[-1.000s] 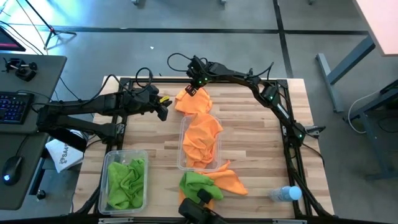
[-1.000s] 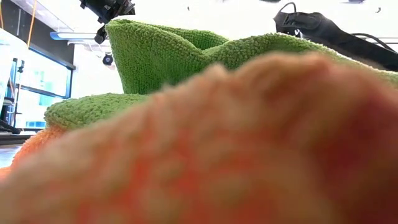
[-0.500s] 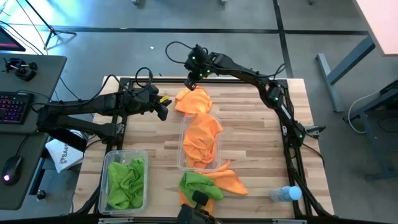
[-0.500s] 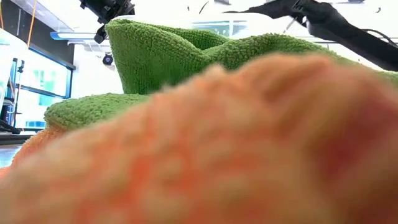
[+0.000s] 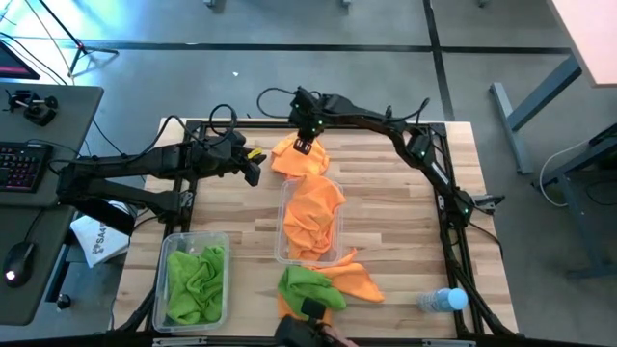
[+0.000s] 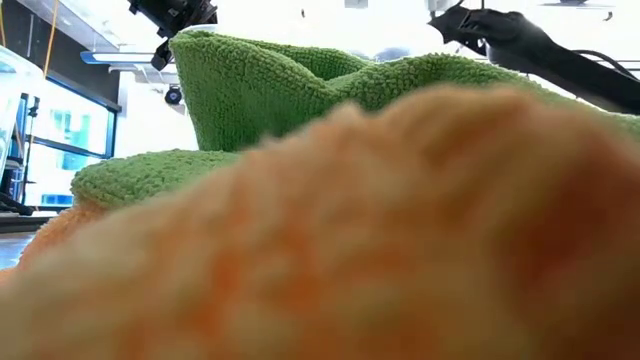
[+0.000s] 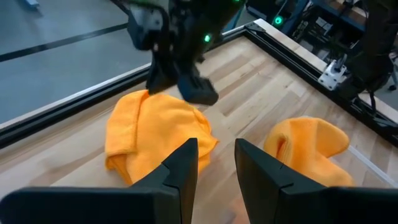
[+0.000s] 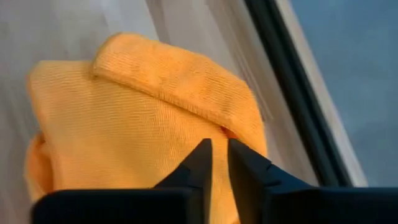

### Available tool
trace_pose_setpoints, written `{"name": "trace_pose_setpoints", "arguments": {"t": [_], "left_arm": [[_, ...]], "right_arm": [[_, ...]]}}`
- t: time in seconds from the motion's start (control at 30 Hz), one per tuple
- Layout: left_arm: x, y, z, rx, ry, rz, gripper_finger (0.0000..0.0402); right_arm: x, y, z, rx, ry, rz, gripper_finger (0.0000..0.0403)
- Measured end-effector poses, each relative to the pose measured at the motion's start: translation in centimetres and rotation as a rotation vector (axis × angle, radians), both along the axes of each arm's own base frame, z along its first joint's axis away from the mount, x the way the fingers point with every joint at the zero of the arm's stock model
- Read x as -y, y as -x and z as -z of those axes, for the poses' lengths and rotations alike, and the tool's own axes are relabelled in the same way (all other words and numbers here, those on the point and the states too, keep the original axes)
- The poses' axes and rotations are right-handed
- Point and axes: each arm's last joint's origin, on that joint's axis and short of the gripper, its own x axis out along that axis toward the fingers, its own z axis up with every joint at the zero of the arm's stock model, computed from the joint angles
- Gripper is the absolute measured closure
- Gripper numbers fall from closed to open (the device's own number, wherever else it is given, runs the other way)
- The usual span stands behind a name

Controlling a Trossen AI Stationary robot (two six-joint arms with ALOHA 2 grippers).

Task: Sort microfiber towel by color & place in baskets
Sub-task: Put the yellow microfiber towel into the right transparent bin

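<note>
Orange towel (image 5: pixel 300 158) at the table's far edge is hovered over by the right gripper (image 5: pixel 305 134), fingers narrowly parted, empty; the left gripper (image 5: pixel 253 166), slightly parted, is held just left.

Both arms were dark, slim, jointed. Black cables looped off the right arm (image 5: pixel 386 125) with small green lights glowing at its joints. The left arm (image 5: pixel 135 173) carried a looped cable too. Each gripper's fingers (image 7: pixel 180 171) were matte black, flat wedges with angled tips.
</note>
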Motion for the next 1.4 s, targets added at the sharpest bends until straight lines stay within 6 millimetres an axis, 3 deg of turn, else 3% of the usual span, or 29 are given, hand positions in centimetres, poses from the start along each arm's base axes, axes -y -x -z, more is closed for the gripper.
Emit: {"name": "trace_pose_setpoints", "arguments": {"t": [0.2,0.37,0.57,0.83,1.2,1.4], "left_arm": [[0.0,0.0,0.0,0.01,0.01,-0.004,0.0307],[0.0,0.0,0.0,0.012,0.012,-0.005,0.0307],[0.0,0.0,0.0,0.012,0.012,-0.005,0.0307],[0.0,0.0,0.0,0.012,0.012,-0.006,0.0307],[0.0,0.0,0.0,0.008,0.007,-0.004,0.0307],[0.0,0.0,0.0,0.007,0.006,-0.004,0.0307]], "right_arm": [[0.2,-0.4,1.7,0.049,0.013,-0.061,0.0288],[0.4,-0.6,3.0,0.069,0.074,-0.1,0.0256],[0.5,-0.5,4.2,0.047,0.122,-0.099,0.0247],[1.0,-1.1,3.7,0.135,0.14,0.014,0.0247],[0.7,-1.1,3.8,0.134,0.111,-0.04,0.0311],[0.6,-1.1,3.8,0.143,0.088,-0.064,0.0381]]}}
